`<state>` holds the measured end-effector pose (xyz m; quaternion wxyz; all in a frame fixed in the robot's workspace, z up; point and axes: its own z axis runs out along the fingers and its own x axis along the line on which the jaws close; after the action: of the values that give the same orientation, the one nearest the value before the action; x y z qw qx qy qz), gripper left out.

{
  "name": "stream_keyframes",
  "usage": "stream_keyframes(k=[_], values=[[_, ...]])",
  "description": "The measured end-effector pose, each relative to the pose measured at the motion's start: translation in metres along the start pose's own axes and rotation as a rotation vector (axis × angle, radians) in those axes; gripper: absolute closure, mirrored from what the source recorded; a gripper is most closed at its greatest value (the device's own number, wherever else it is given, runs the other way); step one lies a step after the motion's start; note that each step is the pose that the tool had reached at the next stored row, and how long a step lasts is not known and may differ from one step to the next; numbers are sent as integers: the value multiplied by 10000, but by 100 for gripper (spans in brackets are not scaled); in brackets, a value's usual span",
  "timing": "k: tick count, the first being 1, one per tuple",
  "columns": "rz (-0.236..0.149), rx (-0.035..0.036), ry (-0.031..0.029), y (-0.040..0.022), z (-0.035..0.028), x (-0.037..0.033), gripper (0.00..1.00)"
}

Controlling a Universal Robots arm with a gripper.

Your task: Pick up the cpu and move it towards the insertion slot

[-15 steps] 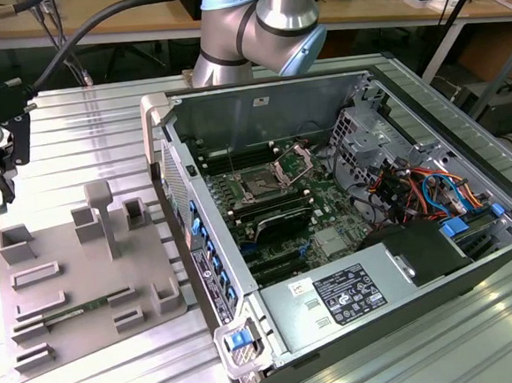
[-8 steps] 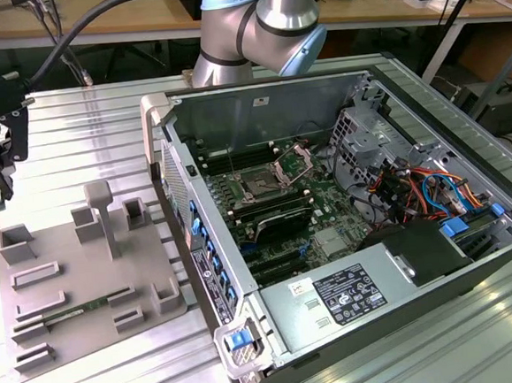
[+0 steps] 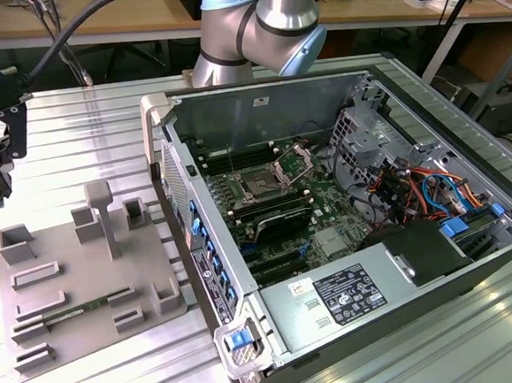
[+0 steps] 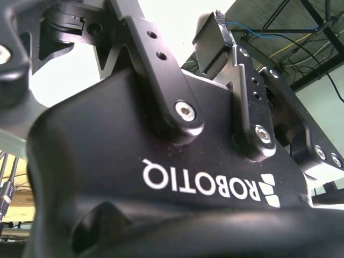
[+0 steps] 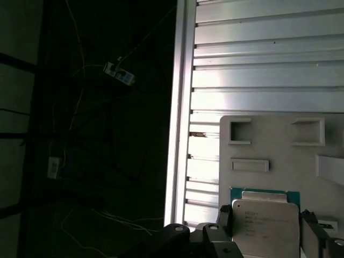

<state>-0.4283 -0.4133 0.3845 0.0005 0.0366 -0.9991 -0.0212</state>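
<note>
Closest of all is the gripper (image 5: 266, 228). In the first wrist view its two dark fingers (image 5: 224, 219) sit one on each side of the cpu (image 5: 266, 223) and are clenched on it. The cpu's silver top faces the camera, and a thin green edge shows along one side. Behind it lies the grey plate (image 5: 279, 150) with its little box-shaped pockets, on the silver ribbed table (image 5: 269, 54). In the second wrist view the gripper's big black body is right up against the lens.

Now the exterior view, from its left to its right. The gripper hangs at the left edge, above the far left corner of the grey plate. So the cpu is over there too (well apart from where the socket is). A long green memory stick (image 3: 70, 311) lies in one of the plate's grooves. Just beside the plate is the open computer case (image 3: 231, 100), lying on its side. The robot arm (image 3: 264, 18) rises behind the case. Deep in the case, on the green board, is the insertion slot (image 3: 260, 188), a square with a dark middle. Its shiny metal frame (image 3: 294, 162) is tipped up just to the right of it. Farther right is a bunch of red, blue and orange wires (image 3: 424, 187).
</note>
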Motion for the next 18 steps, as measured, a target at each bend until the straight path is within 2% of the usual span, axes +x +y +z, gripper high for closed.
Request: stream_keyframes(k=[18], values=[[-1,0,0,5,-119,0,45]])
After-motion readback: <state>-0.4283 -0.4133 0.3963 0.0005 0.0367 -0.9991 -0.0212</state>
